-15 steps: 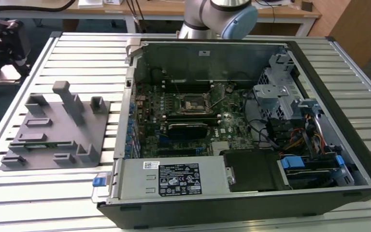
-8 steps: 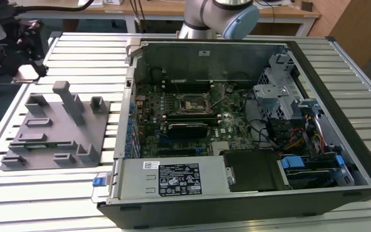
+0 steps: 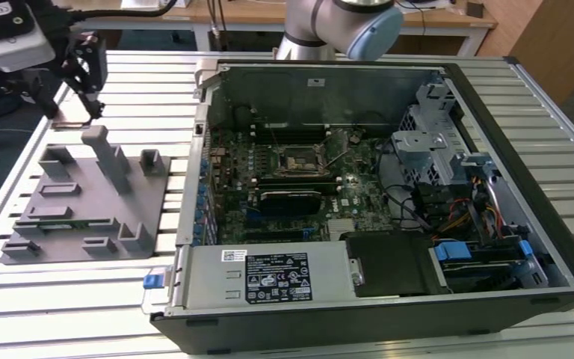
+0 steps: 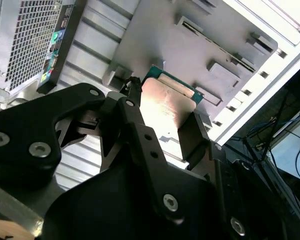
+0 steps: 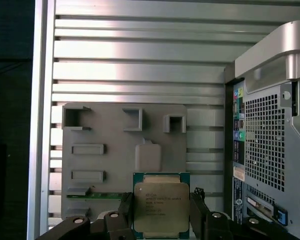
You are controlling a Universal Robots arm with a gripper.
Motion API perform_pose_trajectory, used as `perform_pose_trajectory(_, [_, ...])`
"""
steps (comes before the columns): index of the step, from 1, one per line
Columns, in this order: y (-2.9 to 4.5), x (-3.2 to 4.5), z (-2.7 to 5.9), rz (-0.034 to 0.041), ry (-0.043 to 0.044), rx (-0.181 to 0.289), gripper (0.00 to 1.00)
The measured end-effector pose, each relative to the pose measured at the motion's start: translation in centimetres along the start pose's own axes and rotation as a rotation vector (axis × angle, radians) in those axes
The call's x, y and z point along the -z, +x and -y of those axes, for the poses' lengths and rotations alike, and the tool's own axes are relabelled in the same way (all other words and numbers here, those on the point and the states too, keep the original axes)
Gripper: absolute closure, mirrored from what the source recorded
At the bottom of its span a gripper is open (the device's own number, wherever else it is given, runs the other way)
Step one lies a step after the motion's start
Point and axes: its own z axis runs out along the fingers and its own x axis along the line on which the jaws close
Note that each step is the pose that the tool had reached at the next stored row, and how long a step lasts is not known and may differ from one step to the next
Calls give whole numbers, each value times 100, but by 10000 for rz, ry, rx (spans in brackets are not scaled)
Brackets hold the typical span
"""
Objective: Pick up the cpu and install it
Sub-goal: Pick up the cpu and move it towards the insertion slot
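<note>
Your claw (image 5: 161, 199) is clamped on the cpu (image 5: 161, 212), held flat between its 2 fingers above the grey tray (image 5: 115, 150). The socket (image 3: 297, 158) lies well off toward the exterior view's right, inside the computer case (image 3: 367, 318).

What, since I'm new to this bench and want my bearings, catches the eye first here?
The big open computer case sits in the middle of the slatted table. In both wrist views the pincer grips a square silver-topped chip by its edges, held clear of the grey tray. The tray lies to the exterior view's left of the case.
</note>
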Motion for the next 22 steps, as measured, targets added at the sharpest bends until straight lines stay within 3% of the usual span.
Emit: perform_pose_trajectory(22, [-999,-22,3,0,0,1,46])
